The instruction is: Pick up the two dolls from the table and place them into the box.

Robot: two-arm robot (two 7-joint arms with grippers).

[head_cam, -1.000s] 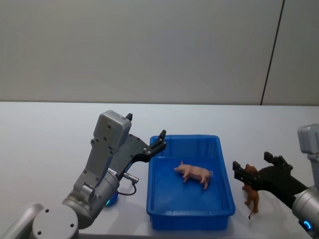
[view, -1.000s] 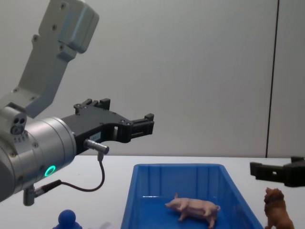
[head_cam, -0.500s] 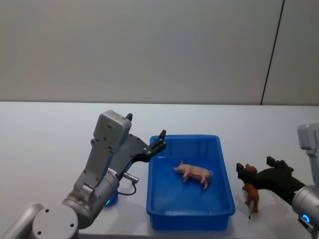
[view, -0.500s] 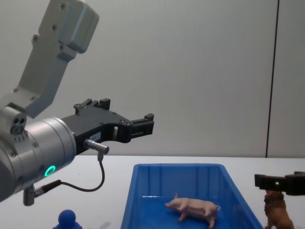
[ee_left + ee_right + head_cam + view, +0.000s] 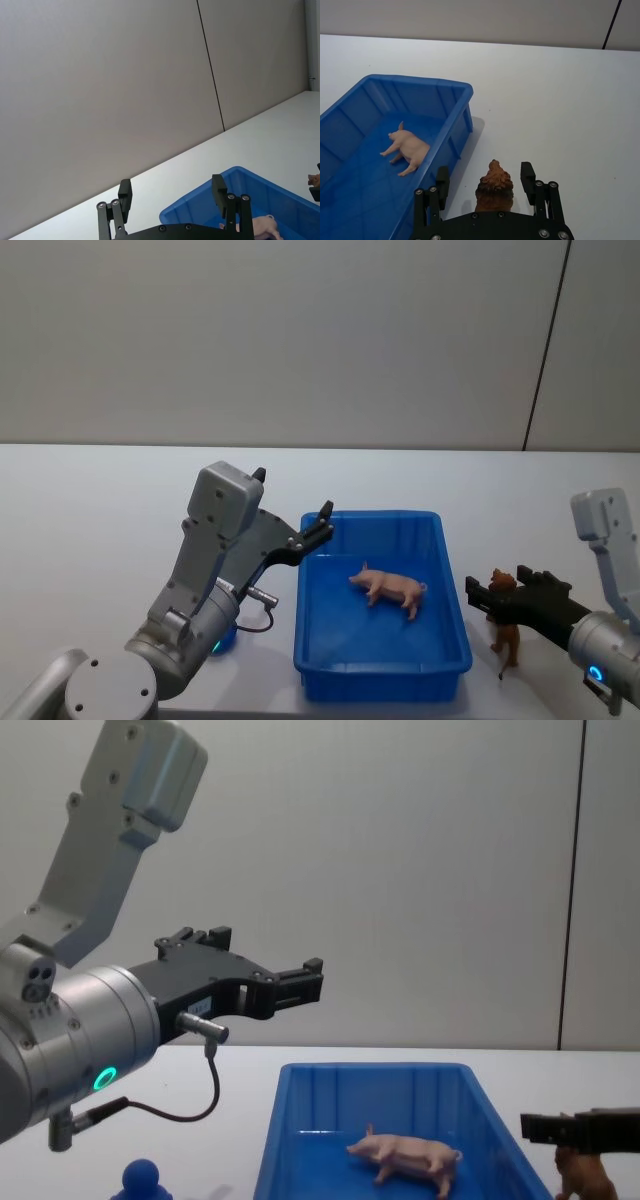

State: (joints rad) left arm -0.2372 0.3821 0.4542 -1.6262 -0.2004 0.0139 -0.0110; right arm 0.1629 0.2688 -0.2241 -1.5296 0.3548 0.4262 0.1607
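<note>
Pig (image 5: 390, 588) lies inside box (image 5: 385, 684). Lion (image 5: 494, 187) stands on table (image 5: 100, 500), just right of box. Right tool (image 5: 485, 176) spread, straddling lion's head. Left tool (image 5: 171, 186) spread, above box's left rim.

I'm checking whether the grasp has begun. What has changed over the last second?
The right gripper has come down, and its open fingers now straddle the lion's head and are starting to close. The lion stands on the table beside the box, not yet lifted. Unchanged: the left gripper, open up by the box's left corner, and the pig lying in the box.
</note>
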